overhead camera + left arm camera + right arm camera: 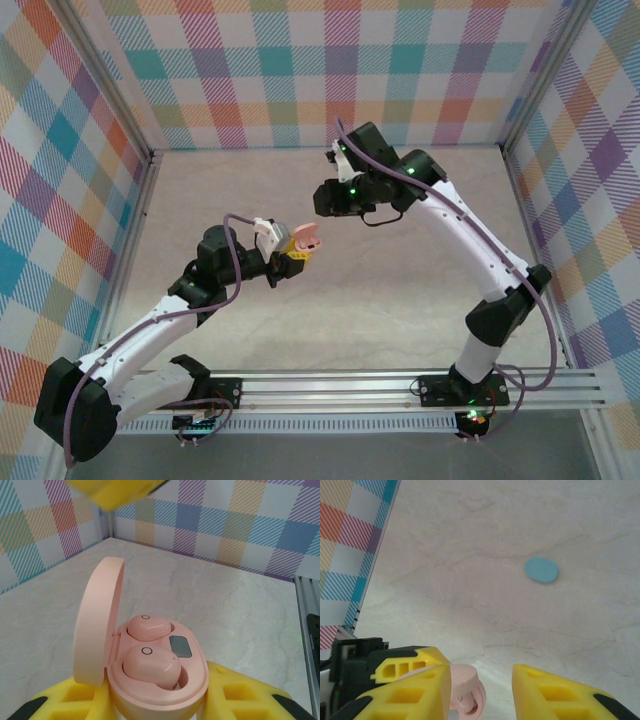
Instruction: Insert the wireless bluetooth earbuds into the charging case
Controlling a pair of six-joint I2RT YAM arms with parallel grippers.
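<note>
A pink charging case [165, 690] with its lid [97, 625] swung open is held off the table, and my left gripper [157, 707] is shut on its body, yellow fingers on either side. Two pale pink earbuds lie in it. The far earbud [148, 627] sits low in its socket. The near earbud [150, 666] sits higher, with a gap in the socket at its right. From above, the case [303, 238] is at the left gripper's [290, 256] tip, left of centre. My right gripper [481, 672] hangs just above the case [467, 682], open, with nothing between its fingers.
A light blue oval case [541, 570], closed, lies on the marble table [495, 540] beyond the right gripper. One yellow finger [120, 492] of the right gripper pokes into the top of the left wrist view. Checked walls [330, 60] enclose the table.
</note>
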